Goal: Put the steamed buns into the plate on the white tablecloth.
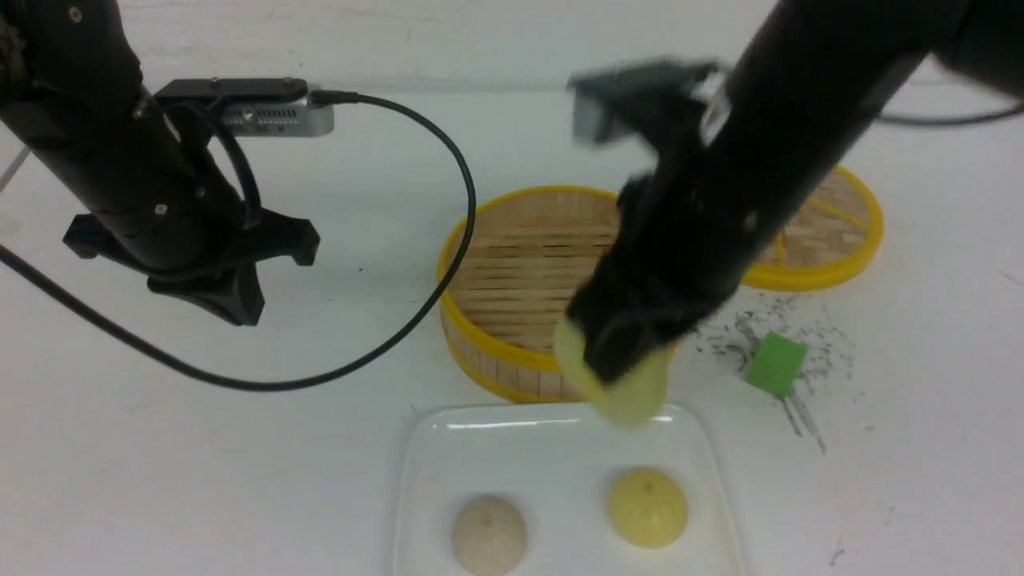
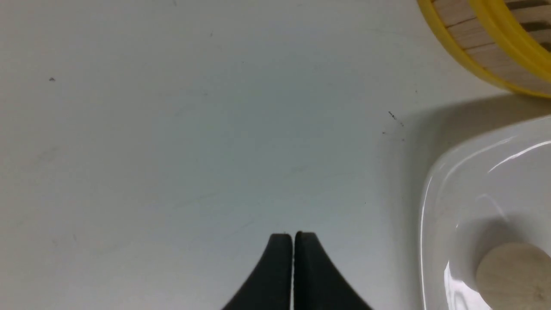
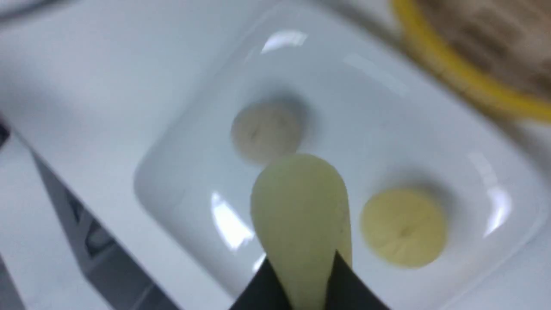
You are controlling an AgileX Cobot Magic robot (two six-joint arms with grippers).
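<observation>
Pale-yellow squashed bun (image 1: 638, 400), pinched by the right gripper (image 1: 620, 364), hangs over the far rim of the glossy white plate (image 1: 496, 452): placing step; next, lower, let go.

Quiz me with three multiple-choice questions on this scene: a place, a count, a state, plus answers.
1. The small green cube lies: A) on the white tablecloth, right of the yellow-rimmed bamboo steamer basket; B) inside that basket; C) under a lid.
2. Steamed buns lying on the glossy white square plate: A) one; B) two; C) three.
3. The right arm's jaws: A) open, empty; B) shut on a pale yellow bun; C) shut on the cube.
A: it sits beside the basket. B: one beige bun, one yellow bun. B: bun pinched between them.
</observation>
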